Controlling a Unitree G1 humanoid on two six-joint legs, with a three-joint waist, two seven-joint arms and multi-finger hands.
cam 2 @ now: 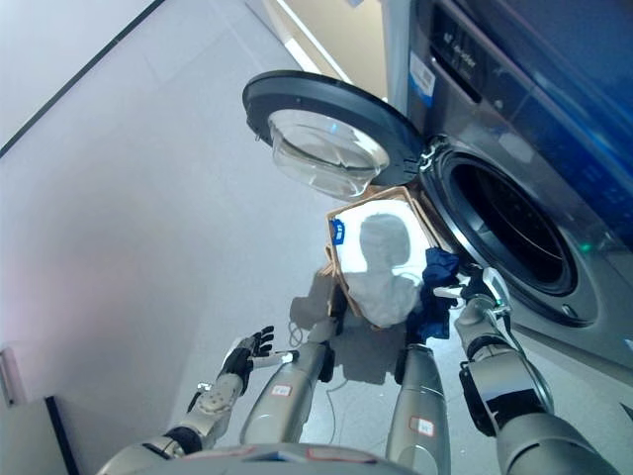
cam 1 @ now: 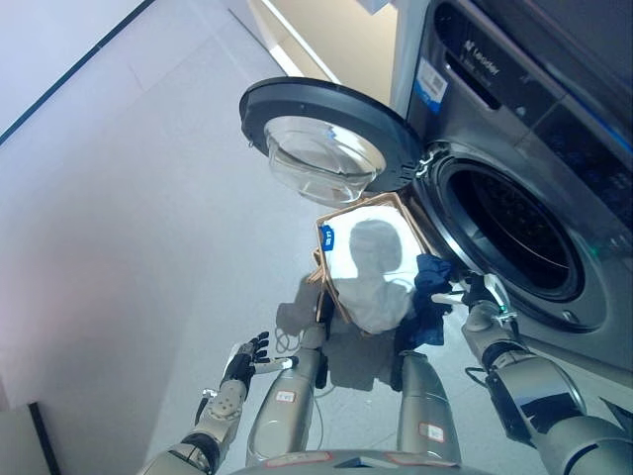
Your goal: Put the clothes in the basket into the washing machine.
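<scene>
A grey washing machine [cam 1: 524, 129] stands at the right with its round door [cam 1: 331, 134] swung open to the left and its dark drum [cam 1: 509, 233] exposed. A brown basket [cam 1: 326, 262] with a white lining sits on the floor below the door and holds a white cloth [cam 1: 376, 302]. My right hand [cam 1: 470, 294] is open beside a dark blue garment [cam 1: 427, 297] at the basket's right edge just below the drum opening. My left hand [cam 1: 242, 361] hangs open over the floor at lower left, holding nothing.
Pale grey floor [cam 1: 129, 218] spreads to the left of the machine. A beige cabinet or wall panel [cam 1: 336, 35] stands behind the machine at the top. A dark line runs along the floor at the upper left.
</scene>
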